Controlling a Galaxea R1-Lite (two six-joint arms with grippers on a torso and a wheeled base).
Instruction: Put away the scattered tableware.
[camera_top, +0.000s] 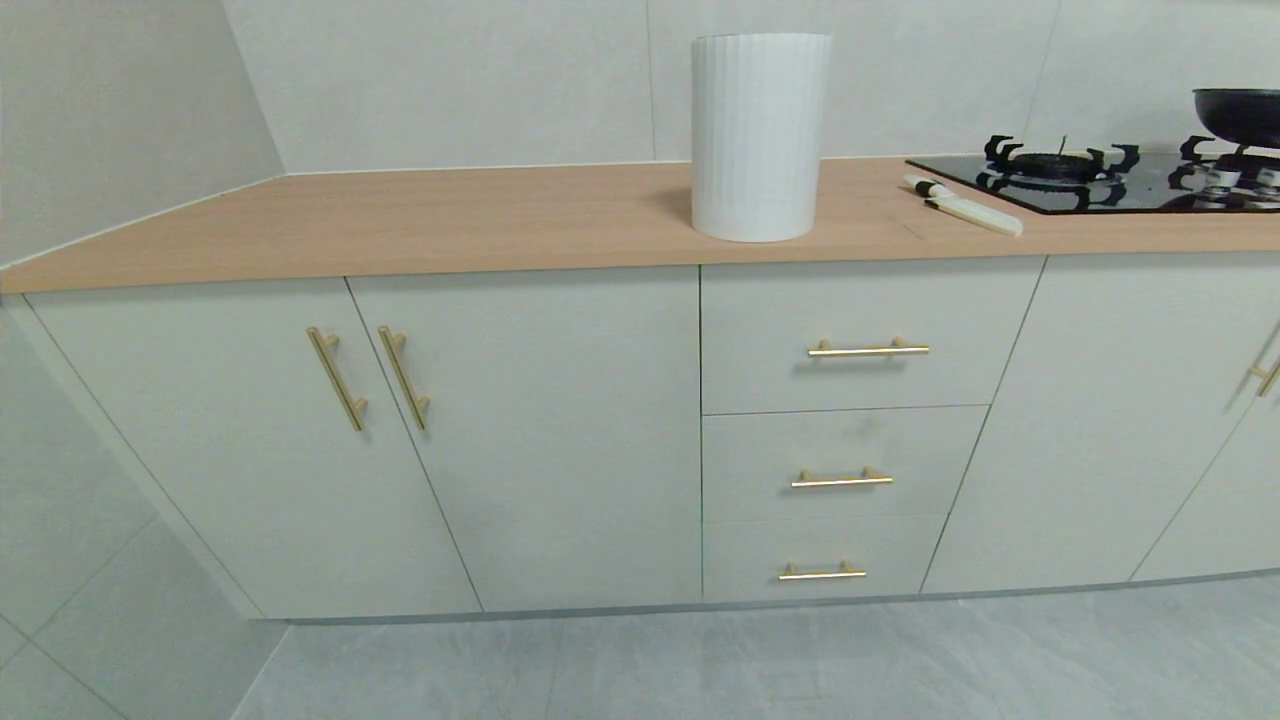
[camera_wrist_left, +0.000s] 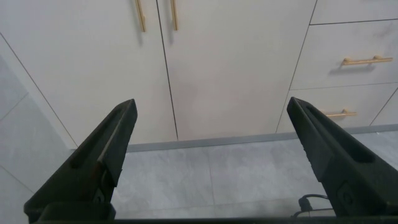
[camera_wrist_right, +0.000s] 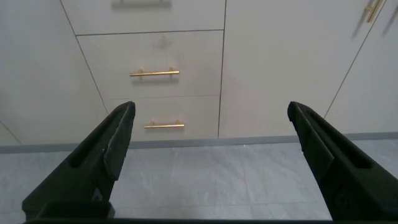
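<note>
The white knife lies on the wooden desk, well apart from left gripper and right gripper. Both gape wide, empty

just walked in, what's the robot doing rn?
Nothing is in hand yet. The left gripper and right gripper hang low before the cabinets, fingers open and holding nothing; the left faces the cabinet doors, the right faces the drawers, which are shut. Up on the counter stand a white ribbed container and, beside the hob, a pale utensil, possibly a knife. A black pan sits on the hob.
</note>
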